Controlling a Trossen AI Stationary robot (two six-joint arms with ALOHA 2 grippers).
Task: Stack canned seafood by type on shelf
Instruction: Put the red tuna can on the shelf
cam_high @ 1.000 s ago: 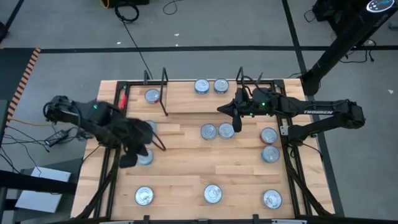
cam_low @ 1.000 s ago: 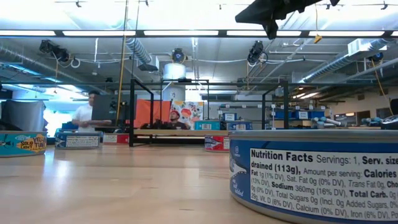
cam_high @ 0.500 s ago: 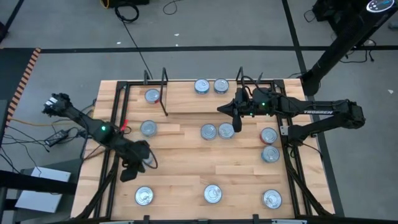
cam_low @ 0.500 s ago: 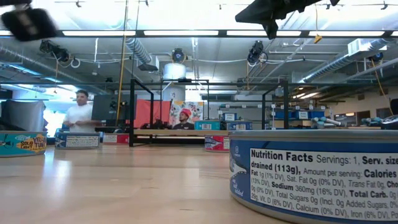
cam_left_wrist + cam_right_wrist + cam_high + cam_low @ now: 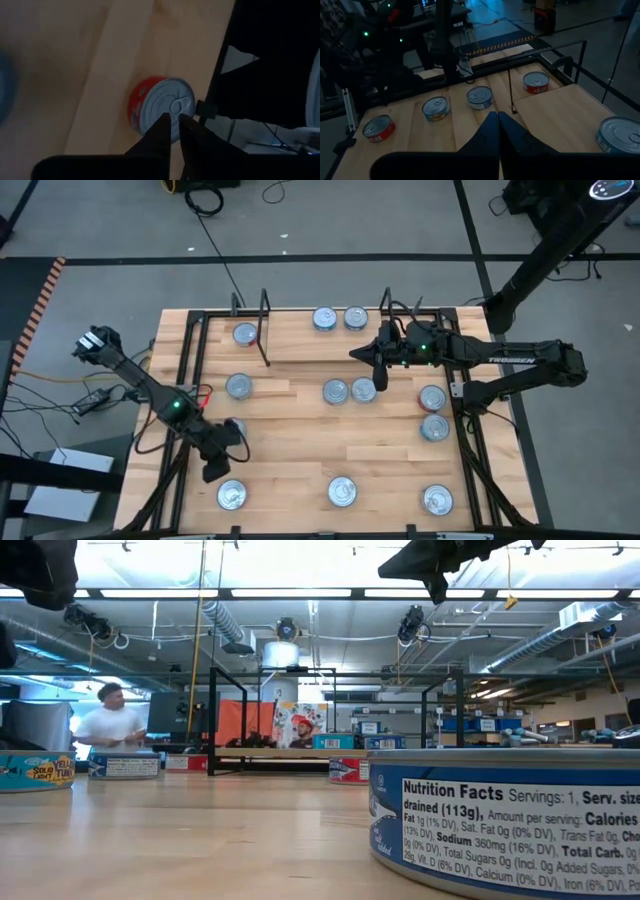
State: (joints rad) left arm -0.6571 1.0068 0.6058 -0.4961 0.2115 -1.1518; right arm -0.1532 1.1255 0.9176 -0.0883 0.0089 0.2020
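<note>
Wooden surface (image 5: 300,440) is dotted with tins, open lanes left between. Left hand (image 5: 215,470) (fingers slightly parted, empty) is hung over a red tin (image 5: 162,104) near the edge; right hand (image 5: 380,377), shut, is held beside the shelf (image 5: 320,340).

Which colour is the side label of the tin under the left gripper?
Red side label on the tin, seen best in the left wrist view.

Shiny metal tins (image 5: 336,391), pale wood tabletop (image 5: 300,450)
</note>
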